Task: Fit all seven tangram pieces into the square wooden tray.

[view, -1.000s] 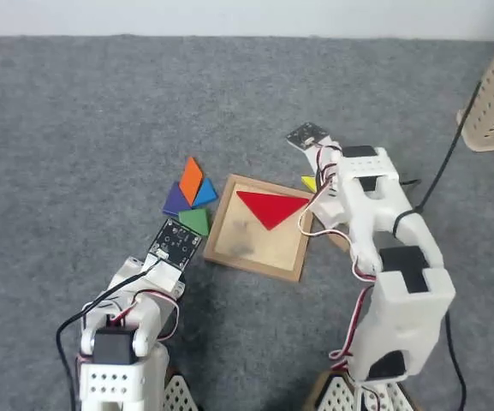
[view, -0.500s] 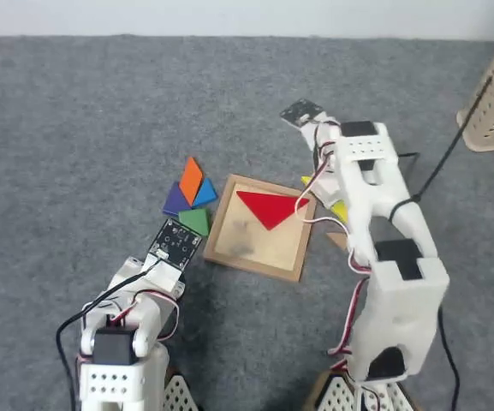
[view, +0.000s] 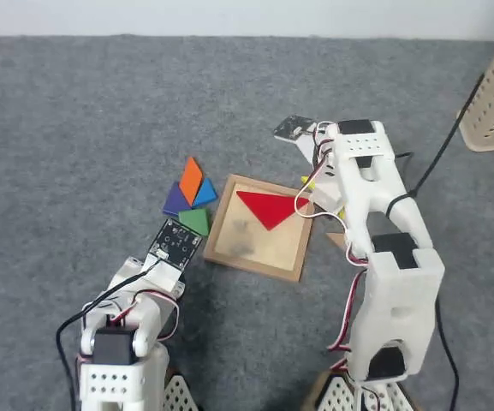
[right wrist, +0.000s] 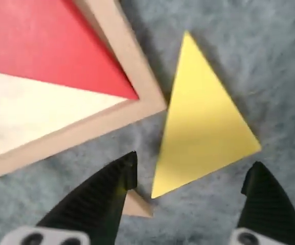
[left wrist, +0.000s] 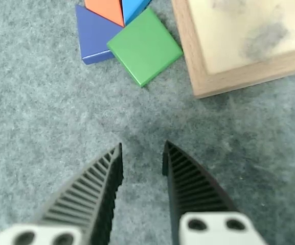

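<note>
Nearest, from the right wrist: right pincer (right wrist: 192,162) spread wide, pinching nothing, low over the yellow triangle (right wrist: 201,122). Triangle flat on the grey mat (right wrist: 270,61), outside the tray (right wrist: 114,115), its broad end between the two tips and one long edge right at the tray's corner; touching or just beside, hard to tell.

Likely light, stiff and thin, with smooth faces; probably quicker to slide on a nudge than to lift. Best taken across two opposite edges near the wide middle, never at a sharp point. Little room, by the look of it, for a finger on the tray side.

Farther on, inside the tray: red triangle (right wrist: 50,46), tucked into that corner.

At the other arm: left pincer (left wrist: 142,148) barely parted, empty, above bare mat. Ahead of it the green square (left wrist: 144,46), then purple piece (left wrist: 93,33), orange piece (left wrist: 106,7) and blue piece (left wrist: 134,6), all outside the tray.
</note>
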`<action>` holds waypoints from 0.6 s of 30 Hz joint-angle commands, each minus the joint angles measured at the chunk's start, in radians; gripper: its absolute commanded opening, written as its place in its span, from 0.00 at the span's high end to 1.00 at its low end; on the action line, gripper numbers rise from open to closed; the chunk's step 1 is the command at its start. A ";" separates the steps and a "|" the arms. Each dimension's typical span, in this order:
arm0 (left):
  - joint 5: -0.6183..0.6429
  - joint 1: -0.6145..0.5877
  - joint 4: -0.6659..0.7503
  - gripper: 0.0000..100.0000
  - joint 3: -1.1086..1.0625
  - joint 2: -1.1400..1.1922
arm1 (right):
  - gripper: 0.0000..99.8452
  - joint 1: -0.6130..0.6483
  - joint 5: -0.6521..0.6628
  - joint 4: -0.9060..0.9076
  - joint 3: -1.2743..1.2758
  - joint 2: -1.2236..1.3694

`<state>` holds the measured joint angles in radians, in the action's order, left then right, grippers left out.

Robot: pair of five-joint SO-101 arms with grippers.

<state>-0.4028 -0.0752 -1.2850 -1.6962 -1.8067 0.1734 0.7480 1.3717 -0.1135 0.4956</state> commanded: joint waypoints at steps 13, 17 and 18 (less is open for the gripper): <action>0.011 -0.005 0.002 0.88 0.012 -0.021 | 0.66 0.004 -0.095 -0.107 -0.058 -0.013; 0.011 -0.005 0.002 0.88 0.012 -0.021 | 0.66 0.008 -0.089 -0.137 -0.058 -0.008; 0.011 -0.005 0.002 0.88 0.012 -0.021 | 0.66 0.008 -0.087 -0.142 -0.058 0.001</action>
<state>-0.4028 -0.0752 -1.2850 -1.6962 -1.8067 0.1734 0.6682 1.2566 -0.1135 0.4956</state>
